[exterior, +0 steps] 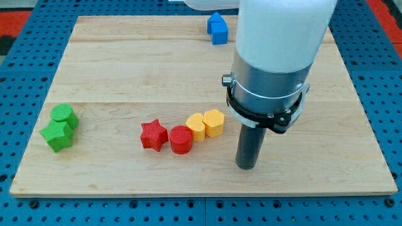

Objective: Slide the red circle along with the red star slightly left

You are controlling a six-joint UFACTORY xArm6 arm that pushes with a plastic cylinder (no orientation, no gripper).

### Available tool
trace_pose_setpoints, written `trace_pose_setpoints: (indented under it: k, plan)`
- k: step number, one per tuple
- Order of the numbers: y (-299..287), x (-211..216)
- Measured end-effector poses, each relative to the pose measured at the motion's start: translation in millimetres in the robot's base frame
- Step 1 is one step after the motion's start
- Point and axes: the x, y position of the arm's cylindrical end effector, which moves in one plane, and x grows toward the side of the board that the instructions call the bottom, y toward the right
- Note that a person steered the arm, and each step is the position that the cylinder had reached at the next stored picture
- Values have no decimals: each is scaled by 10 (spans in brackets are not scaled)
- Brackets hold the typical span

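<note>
Lighting bright, even, diffuse from above. Pale wooden counter (125,69) shows no glare. Short soft shadows under blocks. Focus sharp throughout. White arm housing (282,25) at top of frame near overexposed.

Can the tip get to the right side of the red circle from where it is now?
Probably yes, directly. My tip is right of the red circle, but one yellow block touches its upper right, so only the lower right looks free.

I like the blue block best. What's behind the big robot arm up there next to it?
The blue block sits at the view's top, just left of the arm. The arm covers the board behind it, so anything there stays hidden. My tip stands right of the yellow blocks.
</note>
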Motion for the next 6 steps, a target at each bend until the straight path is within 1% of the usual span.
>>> trace_pose_setpoints:
  k: [1, 3, 4, 5, 6]
  plan:
    - [-366, 0]
    - [-827, -369]
    - [-1305, -421]
    - [-1635, -425]
    - [-1679, -267]
